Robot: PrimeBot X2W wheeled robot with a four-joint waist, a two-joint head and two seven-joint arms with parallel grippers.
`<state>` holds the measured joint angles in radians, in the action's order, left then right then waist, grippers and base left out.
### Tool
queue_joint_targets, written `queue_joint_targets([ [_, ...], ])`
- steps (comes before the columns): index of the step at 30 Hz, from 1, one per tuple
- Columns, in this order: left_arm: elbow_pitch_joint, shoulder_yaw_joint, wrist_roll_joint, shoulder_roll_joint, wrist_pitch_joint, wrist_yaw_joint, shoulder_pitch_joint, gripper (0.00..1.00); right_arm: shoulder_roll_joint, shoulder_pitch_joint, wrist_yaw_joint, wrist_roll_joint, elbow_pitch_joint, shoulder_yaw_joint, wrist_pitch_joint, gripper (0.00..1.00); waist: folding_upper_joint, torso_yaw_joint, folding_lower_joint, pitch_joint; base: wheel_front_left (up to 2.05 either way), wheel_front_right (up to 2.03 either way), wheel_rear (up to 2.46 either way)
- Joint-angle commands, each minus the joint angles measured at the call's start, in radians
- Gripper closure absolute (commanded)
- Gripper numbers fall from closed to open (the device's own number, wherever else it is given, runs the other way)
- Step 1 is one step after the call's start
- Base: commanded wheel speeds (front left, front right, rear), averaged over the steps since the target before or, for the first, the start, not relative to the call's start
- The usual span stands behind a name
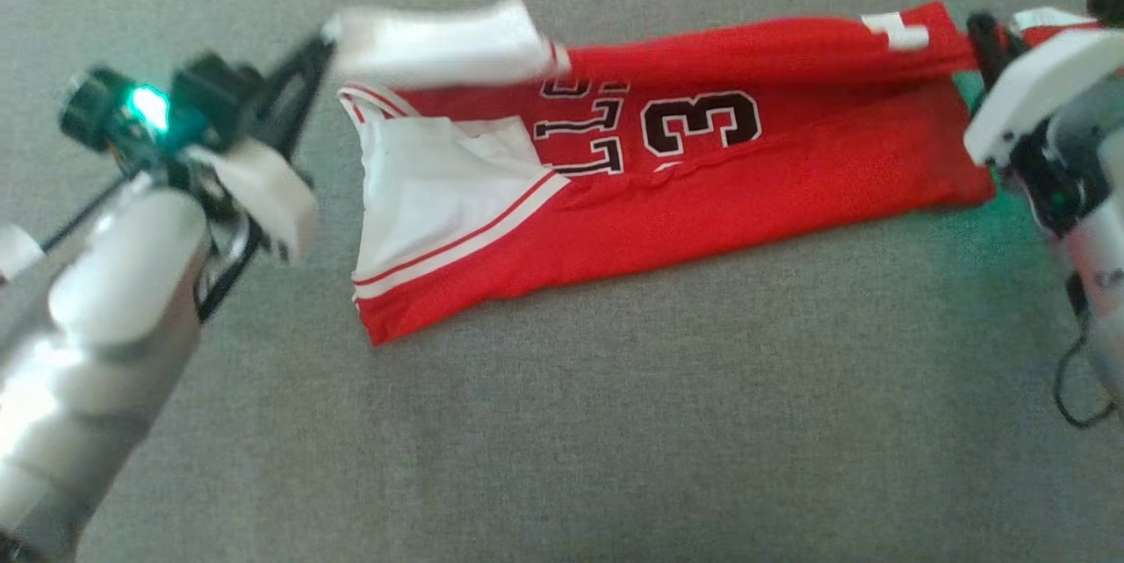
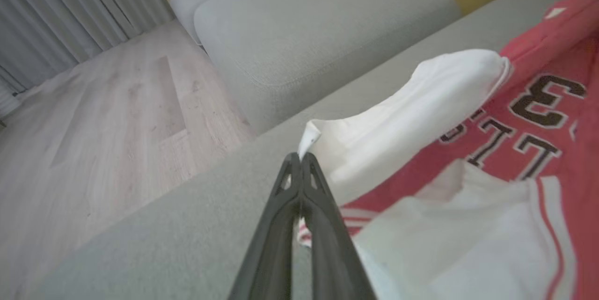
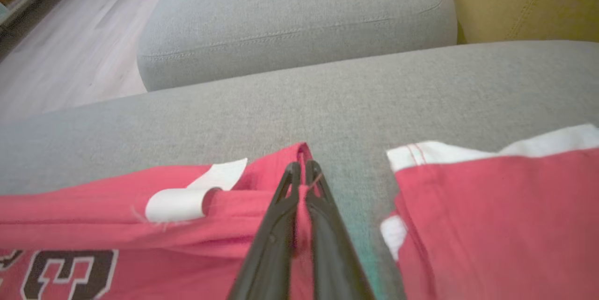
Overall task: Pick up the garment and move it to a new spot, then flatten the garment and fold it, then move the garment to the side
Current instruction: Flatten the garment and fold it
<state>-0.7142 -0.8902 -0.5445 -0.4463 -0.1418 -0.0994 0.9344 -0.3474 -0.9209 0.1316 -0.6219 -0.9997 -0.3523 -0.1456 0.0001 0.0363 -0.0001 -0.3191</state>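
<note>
The garment (image 1: 702,185) runs left to right, white end pinched by left pincer (image 1: 323,40), red end by right pincer (image 1: 976,29).

Left forearm (image 1: 97,326), 8 o'clock in head view: rounded, glossy silver-grey shell. Beyond it a white wrist cover (image 1: 263,194), then a black camera block (image 1: 206,97) with a lit green lamp (image 1: 149,106). A thin black cable (image 1: 83,213) trails toward 9 o'clock.

Left tool (image 2: 299,157): two long matte dark fingers (image 2: 327,225), slim, with triangular cut-outs near the tips.

Right arm, 3 o'clock: angular white cover (image 1: 1036,80), grey forearm (image 1: 1098,264), black cable loop (image 1: 1060,387) at 4 o'clock.

Right tool (image 3: 302,166): same dark build.
</note>
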Motion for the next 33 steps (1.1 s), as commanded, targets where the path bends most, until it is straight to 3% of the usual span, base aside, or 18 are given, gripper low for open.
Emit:
queue_joint_targets([
  [1, 0.041, 0.026, -0.011, -0.064, 0.02, -0.003, 0.014, 1.0, -0.027, 0.007, -0.001, -0.015, 0.039, -0.02, -0.008, 1.0, -0.0001, 0.004, 0.0001, 0.018, 0.0, 0.0, 0.0],
  [8, 0.314, -0.037, -0.107, -0.187, 0.278, -0.018, -0.154, 1.0, -0.121, 0.108, -0.001, -0.069, 0.113, -0.147, -0.109, 1.0, -0.0001, 0.006, 0.0001, 0.063, 0.0, 0.0, 0.0],
  [13, 0.48, -0.049, -0.14, -0.264, 0.39, 0.019, -0.216, 1.0, -0.176, 0.139, -0.001, -0.101, 0.169, -0.224, -0.169, 1.0, -0.0001, -0.004, 0.0001, 0.073, 0.0, 0.0, 0.0],
  [22, 0.572, -0.064, -0.145, -0.284, 0.446, 0.068, -0.25, 1.0, -0.212, 0.151, -0.001, -0.157, 0.19, -0.272, -0.22, 1.0, -0.0001, -0.016, 0.0001, 0.072, 0.0, 0.0, 0.0],
  [23, 0.57, -0.066, -0.145, -0.28, 0.446, 0.07, -0.251, 0.9, -0.212, 0.15, -0.001, -0.16, 0.189, -0.274, -0.22, 0.11, -0.0001, -0.017, 0.0001, 0.072, 0.0, 0.0, 0.0],
  [24, 0.565, -0.066, -0.143, -0.276, 0.443, 0.075, -0.25, 0.42, -0.209, 0.148, -0.001, -0.166, 0.188, -0.272, -0.218, 0.0, -0.0001, -0.019, 0.0001, 0.073, 0.0, 0.0, 0.0],
  [25, 0.559, -0.064, -0.139, -0.272, 0.435, 0.081, -0.249, 0.0, -0.206, 0.146, -0.001, -0.173, 0.188, -0.27, -0.217, 0.0, -0.0001, -0.021, 0.0001, 0.074, 0.0, 0.0, 0.0],
  [33, 0.493, 0.012, -0.13, -0.21, 0.264, 0.18, -0.249, 0.0, -0.168, 0.111, -0.001, -0.248, 0.204, -0.186, -0.122, 0.0, -0.0001, -0.039, 0.0001, 0.115, 0.0, 0.0, 0.0],
])
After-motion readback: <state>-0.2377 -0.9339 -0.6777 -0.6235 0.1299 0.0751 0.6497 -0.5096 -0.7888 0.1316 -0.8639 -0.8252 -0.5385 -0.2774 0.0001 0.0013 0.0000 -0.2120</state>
